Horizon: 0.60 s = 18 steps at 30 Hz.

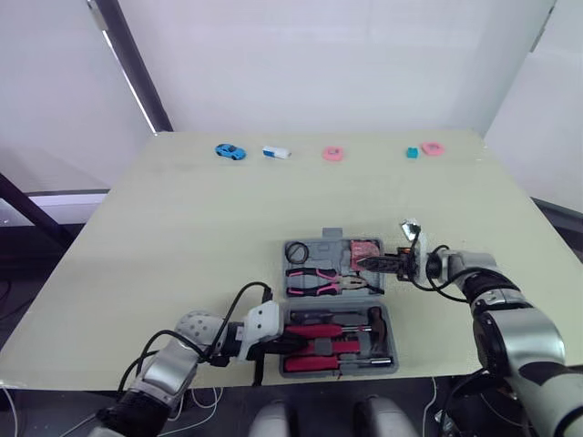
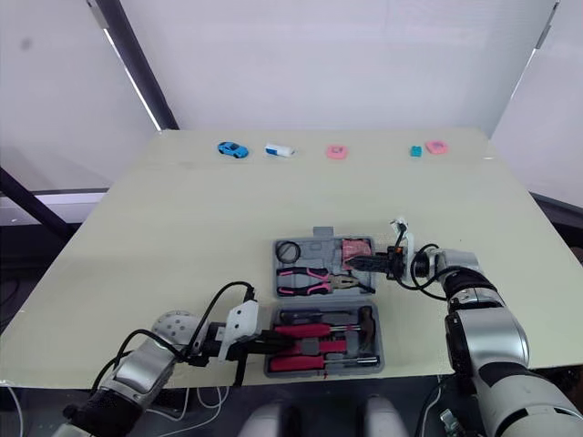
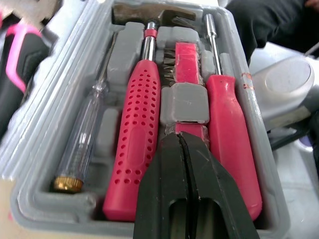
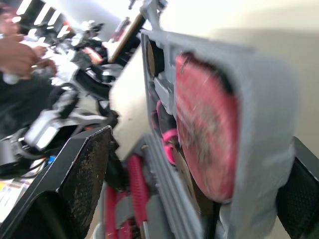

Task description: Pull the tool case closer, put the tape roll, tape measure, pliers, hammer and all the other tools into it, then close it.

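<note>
The grey tool case (image 1: 338, 236) lies open near the table's front edge. Its far half holds the black tape roll (image 1: 298, 250), the pink-handled pliers (image 1: 321, 283) and the pink tape measure (image 1: 365, 249). Its near half holds the red-handled hammer (image 3: 139, 134), a red screwdriver (image 3: 229, 129) and a clear-handled one (image 3: 82, 144). My left gripper (image 1: 303, 340) is shut, its tips resting over the red tools in the near half. At the far half's right edge, my right gripper (image 1: 366, 263) is open, one finger (image 4: 84, 169) on either side of the case wall by the tape measure (image 4: 209, 129).
Along the far edge sit a blue toy car (image 1: 230, 151), a white and blue object (image 1: 276, 152), a pink ring (image 1: 333, 153), a teal block (image 1: 413, 153) and a pink piece (image 1: 432, 147). A person's hand (image 4: 20, 55) appears in the right wrist view.
</note>
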Each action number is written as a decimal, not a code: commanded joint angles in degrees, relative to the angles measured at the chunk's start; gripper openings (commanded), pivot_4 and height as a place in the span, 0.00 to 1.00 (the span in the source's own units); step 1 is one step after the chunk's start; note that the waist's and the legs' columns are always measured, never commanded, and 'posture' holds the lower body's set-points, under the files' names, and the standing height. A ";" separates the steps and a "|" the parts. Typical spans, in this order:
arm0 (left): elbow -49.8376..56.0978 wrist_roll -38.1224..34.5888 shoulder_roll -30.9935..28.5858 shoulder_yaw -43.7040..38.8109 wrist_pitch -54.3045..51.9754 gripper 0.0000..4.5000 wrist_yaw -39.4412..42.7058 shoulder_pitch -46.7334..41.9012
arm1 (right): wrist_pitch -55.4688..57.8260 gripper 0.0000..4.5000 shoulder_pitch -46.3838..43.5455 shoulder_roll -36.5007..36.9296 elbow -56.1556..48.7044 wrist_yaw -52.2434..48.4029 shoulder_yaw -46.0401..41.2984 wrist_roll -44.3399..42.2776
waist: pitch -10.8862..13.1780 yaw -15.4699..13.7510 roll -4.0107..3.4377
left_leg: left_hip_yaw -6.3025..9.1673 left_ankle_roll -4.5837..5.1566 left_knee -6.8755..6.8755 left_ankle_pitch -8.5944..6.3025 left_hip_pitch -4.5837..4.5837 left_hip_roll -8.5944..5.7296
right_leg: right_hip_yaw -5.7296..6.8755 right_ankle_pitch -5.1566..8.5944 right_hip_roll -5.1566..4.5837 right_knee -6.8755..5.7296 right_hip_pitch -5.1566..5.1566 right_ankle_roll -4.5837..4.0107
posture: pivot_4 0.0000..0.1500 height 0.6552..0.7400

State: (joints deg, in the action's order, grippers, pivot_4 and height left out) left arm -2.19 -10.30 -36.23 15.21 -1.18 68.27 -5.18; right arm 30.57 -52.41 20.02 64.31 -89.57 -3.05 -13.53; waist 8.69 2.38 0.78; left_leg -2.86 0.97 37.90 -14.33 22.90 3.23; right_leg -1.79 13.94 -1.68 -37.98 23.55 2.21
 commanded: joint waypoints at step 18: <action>-1.99 -9.97 -8.37 -21.70 -0.05 0.00 -2.20 12.27 | 22.21 0.99 33.96 21.01 -67.81 5.93 2.07 -28.45 | 0.14 -0.44 0.09 | 0.15 -0.01 -0.44 0.00 -0.03 -0.01 | 0.10 0.24 -0.23 0.16 0.22 -0.31 | 1.00 1.00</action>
State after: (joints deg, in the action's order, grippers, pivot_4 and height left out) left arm -2.64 -18.24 -44.12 -2.37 -1.68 66.92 7.17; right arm 54.96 -21.31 40.22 2.75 -88.17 5.63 -40.21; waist 8.83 1.94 0.86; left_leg -2.72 0.96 37.47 -14.33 22.87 3.22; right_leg -1.71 14.17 -1.91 -37.82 23.77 1.89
